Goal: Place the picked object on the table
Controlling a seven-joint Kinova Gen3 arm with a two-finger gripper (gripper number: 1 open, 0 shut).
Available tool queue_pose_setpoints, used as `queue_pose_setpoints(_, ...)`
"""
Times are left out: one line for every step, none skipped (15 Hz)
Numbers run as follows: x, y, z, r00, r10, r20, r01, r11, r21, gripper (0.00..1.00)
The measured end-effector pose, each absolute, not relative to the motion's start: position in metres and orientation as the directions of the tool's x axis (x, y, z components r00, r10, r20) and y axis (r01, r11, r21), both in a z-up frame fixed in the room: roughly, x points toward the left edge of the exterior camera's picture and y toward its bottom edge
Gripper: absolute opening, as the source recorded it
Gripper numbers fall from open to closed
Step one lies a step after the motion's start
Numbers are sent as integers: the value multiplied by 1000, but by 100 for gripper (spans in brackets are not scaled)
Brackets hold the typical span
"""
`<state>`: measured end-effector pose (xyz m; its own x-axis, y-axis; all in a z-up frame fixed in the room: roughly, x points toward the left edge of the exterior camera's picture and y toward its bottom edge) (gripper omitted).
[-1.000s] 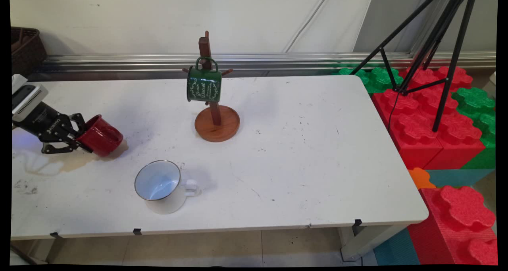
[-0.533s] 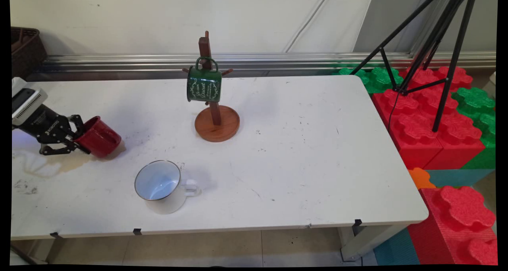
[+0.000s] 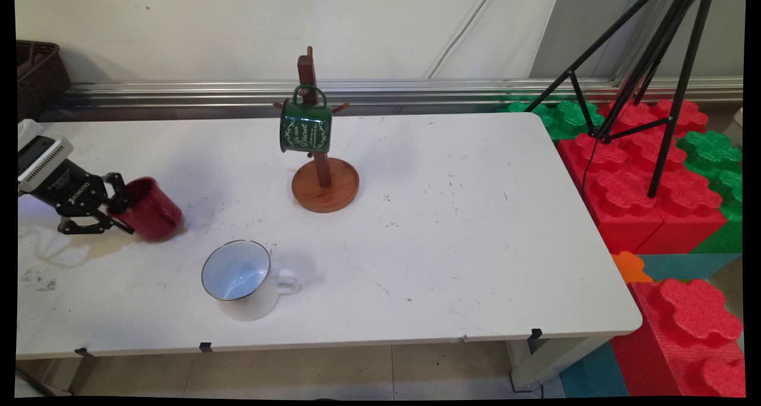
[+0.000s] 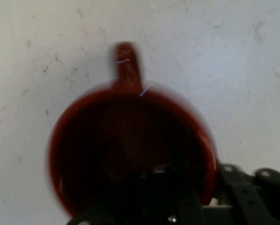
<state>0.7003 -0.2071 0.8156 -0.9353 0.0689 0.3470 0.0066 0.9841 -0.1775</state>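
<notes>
At far left of the worktop (image 3: 452, 227), low over its surface: black pincer (image 3: 119, 207), reaching in from the left edge and pinching the rim of a red mug (image 3: 148, 208). One finger sits inside the mug's mouth, the other outside its wall. Mug tilted, mouth turned up and left toward the pincer, base toward the right; whether the base touches the worktop cannot be told from the main view.

Hand view: red mug (image 4: 130, 150) fills the lower half, seen straight down its dark interior, handle pointing away from the pincer (image 4: 177, 206) toward the top of the picture (edges blurred). White scuffed surface all around it.

Near the red mug, toward the near edge and to its right: white enamel mug (image 3: 241, 278), upright, its pale inside seen from above, handle to the right. The two mugs stand apart.

Farther back, near mid-worktop: wooden mug tree (image 3: 321, 174) on a round base, upright, with a green mug (image 3: 305, 126) bearing white lettering hung by its handle from a peg.

Brownish shadow (image 3: 65, 248) on the worktop just below the pincer.
</notes>
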Motion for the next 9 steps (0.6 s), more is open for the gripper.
queue_pose_setpoints(700, -207, 816, -935, 71, 347, 9, 984, -179, 100)
queue_pose_setpoints(700, -209, 816, -935, 75, 347, 12, 984, -180, 100)
queue_pose_setpoints(699, -209, 817, -935, 79, 347, 15, 983, -183, 100)
queue_pose_setpoints(698, -209, 818, -934, 82, 348, 16, 982, -186, 100)
queue_pose_setpoints(697, -210, 819, -934, 84, 348, 18, 982, -189, 100)
queue_pose_setpoints(696, -210, 819, -933, 86, 349, 18, 981, -192, 100)
queue_pose_setpoints(695, -211, 820, -932, 88, 351, 19, 981, -195, 100)
queue_pose_setpoints(695, -212, 821, -932, 90, 352, 20, 980, -198, 100)
queue_pose_setpoints(694, -214, 823, -931, 93, 354, 21, 979, -201, 100)
